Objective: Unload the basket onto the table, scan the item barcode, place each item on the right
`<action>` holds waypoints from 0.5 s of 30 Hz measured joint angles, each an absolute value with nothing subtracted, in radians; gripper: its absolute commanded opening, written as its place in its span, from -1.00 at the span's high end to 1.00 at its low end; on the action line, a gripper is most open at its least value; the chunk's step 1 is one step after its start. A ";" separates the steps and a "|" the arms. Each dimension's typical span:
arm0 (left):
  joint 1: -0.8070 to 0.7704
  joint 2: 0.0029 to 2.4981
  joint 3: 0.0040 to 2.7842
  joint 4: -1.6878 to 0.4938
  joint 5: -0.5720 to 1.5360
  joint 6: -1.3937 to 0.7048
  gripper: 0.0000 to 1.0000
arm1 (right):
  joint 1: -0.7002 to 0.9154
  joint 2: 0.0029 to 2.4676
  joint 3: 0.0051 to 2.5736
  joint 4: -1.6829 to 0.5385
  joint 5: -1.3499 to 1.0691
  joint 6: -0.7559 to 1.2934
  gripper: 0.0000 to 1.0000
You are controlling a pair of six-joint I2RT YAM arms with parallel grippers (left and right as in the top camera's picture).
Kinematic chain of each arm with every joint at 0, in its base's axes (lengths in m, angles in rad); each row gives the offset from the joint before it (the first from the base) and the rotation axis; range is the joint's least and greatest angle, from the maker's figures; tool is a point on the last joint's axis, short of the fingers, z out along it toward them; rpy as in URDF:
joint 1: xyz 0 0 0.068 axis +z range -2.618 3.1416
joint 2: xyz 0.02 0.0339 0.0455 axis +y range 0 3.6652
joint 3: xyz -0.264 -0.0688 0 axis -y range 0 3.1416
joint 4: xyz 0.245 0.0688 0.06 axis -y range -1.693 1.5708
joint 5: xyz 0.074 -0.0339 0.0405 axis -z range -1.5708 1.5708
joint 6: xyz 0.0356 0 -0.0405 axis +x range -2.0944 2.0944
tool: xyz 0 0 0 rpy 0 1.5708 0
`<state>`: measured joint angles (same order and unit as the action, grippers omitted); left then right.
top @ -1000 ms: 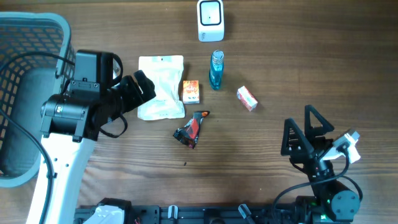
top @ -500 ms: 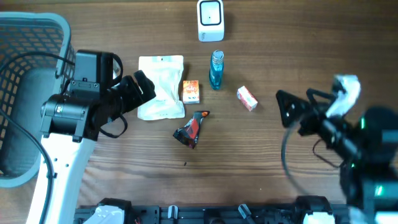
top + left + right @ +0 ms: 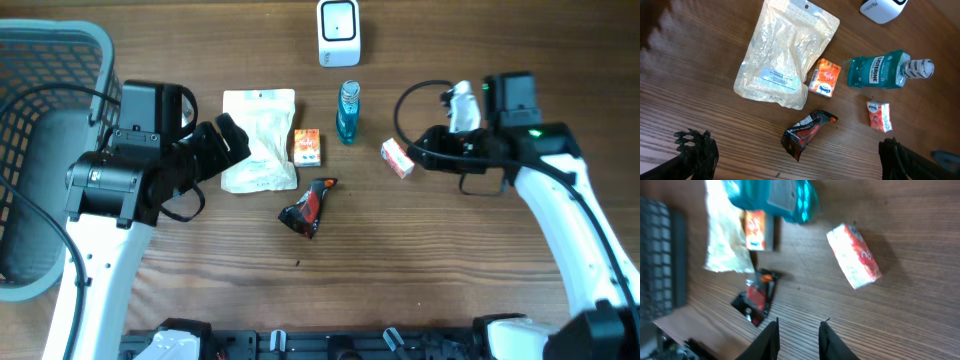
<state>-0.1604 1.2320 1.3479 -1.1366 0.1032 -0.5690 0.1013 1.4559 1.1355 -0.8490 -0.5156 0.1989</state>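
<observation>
Wood-grain tabletop (image 3: 180,290), a handful of things clustered near the far middle.

- White scanner (image 3: 338,32) stands at the far edge, apart from everything else.
- Blue mouthwash bottle (image 3: 347,113) stands upright just in front of the scanner, cap up.
- Orange box (image 3: 307,147) lies flat just left of the bottle's base, right up against the edge of a clear pouch (image 3: 258,140). Can't tell if the two overlap.
- Dark crumpled snack wrapper (image 3: 306,207) lies nearer the robot than the box, apart from it.
- Red-and-white tissue pack (image 3: 397,158) lies flat on the tabletop, right of the bottle and clear of it, turned at an angle. Nothing grips it.
- Grey mesh basket (image 3: 40,120) sits at the left edge.

Right hand (image 3: 798,337): reaches in from the right, tips just beside the tissue pack's right end in the overhead view. Can't tell from there whether they touch. The wrist view shows its fingers (image 3: 771,340) nearly pressed together with a narrow gap, pinching nothing; the pack lies ahead of them, not between.

Left hand (image 3: 228,142): spread wide, fingers (image 3: 699,150) at opposite corners of its wrist view, nothing between them. It hovers at the pouch's left edge, above the tabletop, pointing toward the cluster.
</observation>
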 measured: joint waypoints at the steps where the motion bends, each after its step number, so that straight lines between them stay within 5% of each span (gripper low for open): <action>1: -0.160 1.232 1.348 -1.137 0.103 -0.569 -1.00 | 0.126 1.481 1.137 -0.844 -0.490 0.188 0.63; 7: -0.160 1.232 1.348 -1.136 0.103 -0.569 -1.00 | 0.268 1.646 1.137 -0.759 -0.366 0.163 0.91; 15: -0.160 1.232 1.348 -1.137 0.103 -0.569 -1.00 | 0.276 1.797 1.137 -0.664 -0.186 0.274 0.91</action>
